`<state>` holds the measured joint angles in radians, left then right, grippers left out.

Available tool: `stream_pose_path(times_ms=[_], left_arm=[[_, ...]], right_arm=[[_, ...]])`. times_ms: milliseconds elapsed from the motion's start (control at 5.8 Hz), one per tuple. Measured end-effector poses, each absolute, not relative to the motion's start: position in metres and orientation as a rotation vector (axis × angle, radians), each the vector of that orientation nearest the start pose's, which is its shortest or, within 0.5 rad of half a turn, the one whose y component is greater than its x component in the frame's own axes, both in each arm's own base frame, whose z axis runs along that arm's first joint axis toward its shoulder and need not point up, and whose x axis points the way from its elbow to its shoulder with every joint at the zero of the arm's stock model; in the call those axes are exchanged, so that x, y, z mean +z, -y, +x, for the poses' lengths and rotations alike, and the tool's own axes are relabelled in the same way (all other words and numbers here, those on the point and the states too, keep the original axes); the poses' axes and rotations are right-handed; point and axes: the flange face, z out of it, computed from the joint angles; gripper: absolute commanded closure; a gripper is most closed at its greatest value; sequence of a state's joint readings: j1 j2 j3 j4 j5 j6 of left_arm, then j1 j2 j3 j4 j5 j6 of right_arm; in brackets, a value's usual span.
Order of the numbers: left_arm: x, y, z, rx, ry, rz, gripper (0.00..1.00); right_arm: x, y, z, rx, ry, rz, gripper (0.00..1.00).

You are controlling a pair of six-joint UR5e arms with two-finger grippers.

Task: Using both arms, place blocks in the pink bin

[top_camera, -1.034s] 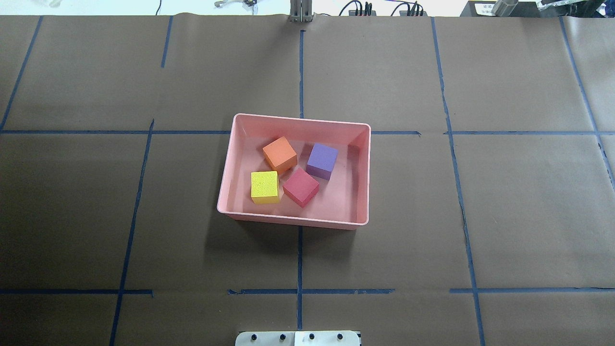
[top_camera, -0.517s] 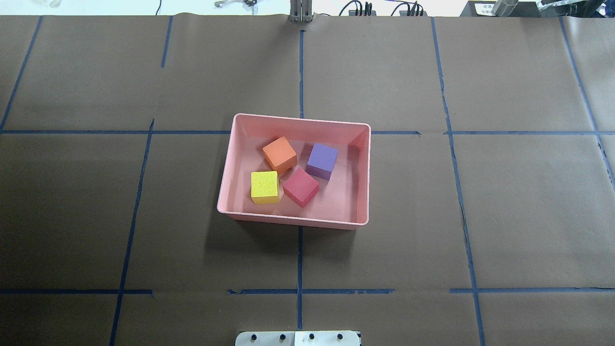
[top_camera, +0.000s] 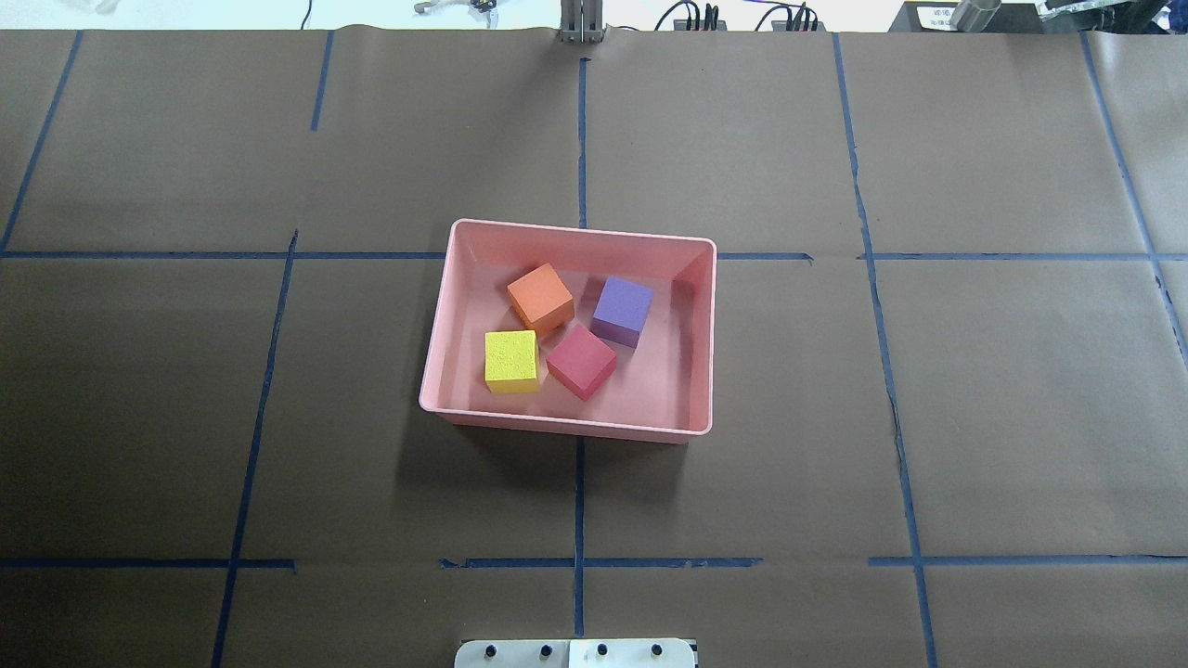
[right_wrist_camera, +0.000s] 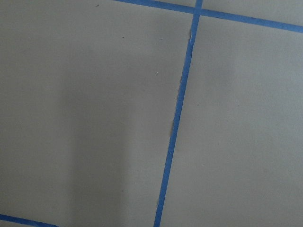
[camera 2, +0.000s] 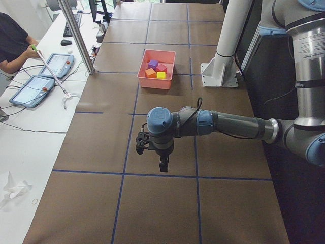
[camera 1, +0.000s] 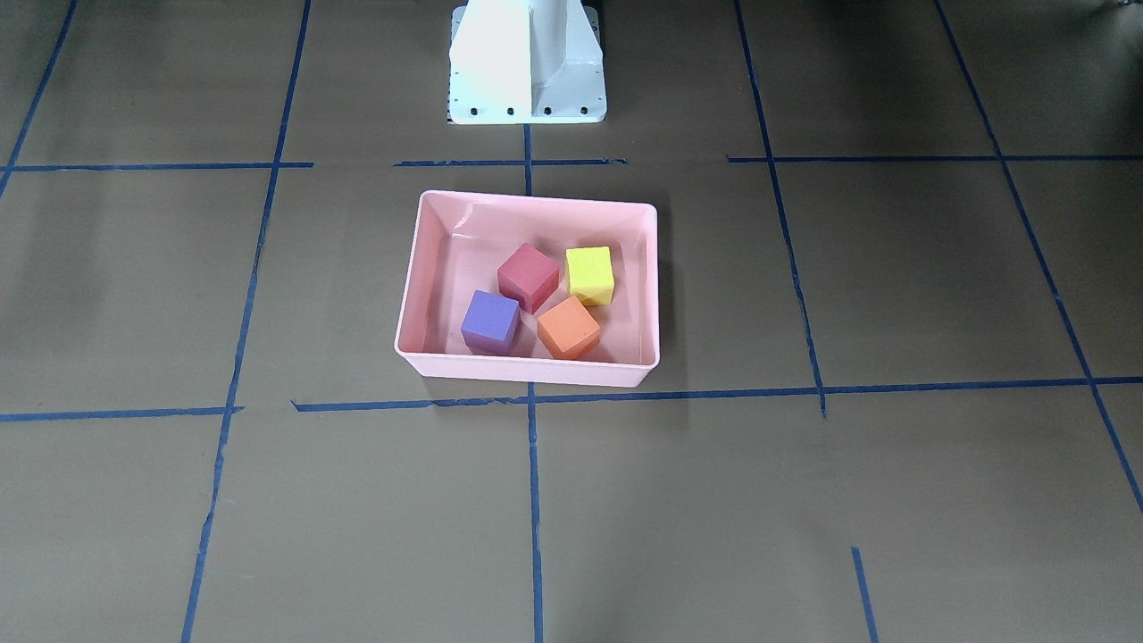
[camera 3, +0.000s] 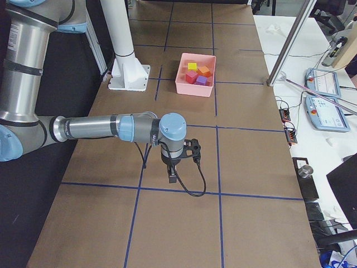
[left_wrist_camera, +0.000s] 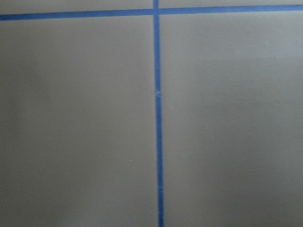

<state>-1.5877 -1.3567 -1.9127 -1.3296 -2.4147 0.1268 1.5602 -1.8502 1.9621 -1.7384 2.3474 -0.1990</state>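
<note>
Blocks (camera 1: 529,275) lie well apart from both tools: the left gripper (camera 2: 163,166) hangs pointing down over a tape line (left_wrist_camera: 158,142) toward one end of the table (top_camera: 835,417), and the right gripper (camera 3: 173,178) hangs likewise toward the other end. Whether either is parted or closed I cannot tell (both show only in the side views). Between them, mid-table, the bin (top_camera: 444,315) holds all four in a close cluster, the yellow (top_camera: 511,360) and the red (top_camera: 582,361) nearer the base (camera 1: 527,62), the orange (top_camera: 540,295) and the purple (top_camera: 623,309) beyond.
</note>
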Motion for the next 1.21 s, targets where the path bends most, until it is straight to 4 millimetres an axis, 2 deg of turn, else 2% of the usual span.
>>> stream_pose_path(times_ms=[345,1207], left_arm=[[0.6141,0.3899,-0.0646,0.054,-0.863,-0.054,0.0],[0.6173,0.3921,-0.0669,0.064,-0.82,-0.046,0.0]], right_arm=[[0.6046,0.3682,0.0596,-0.177,0.778,0.018,0.0],[0.611,0.3702,0.0599,-0.178,0.766,0.015,0.0]])
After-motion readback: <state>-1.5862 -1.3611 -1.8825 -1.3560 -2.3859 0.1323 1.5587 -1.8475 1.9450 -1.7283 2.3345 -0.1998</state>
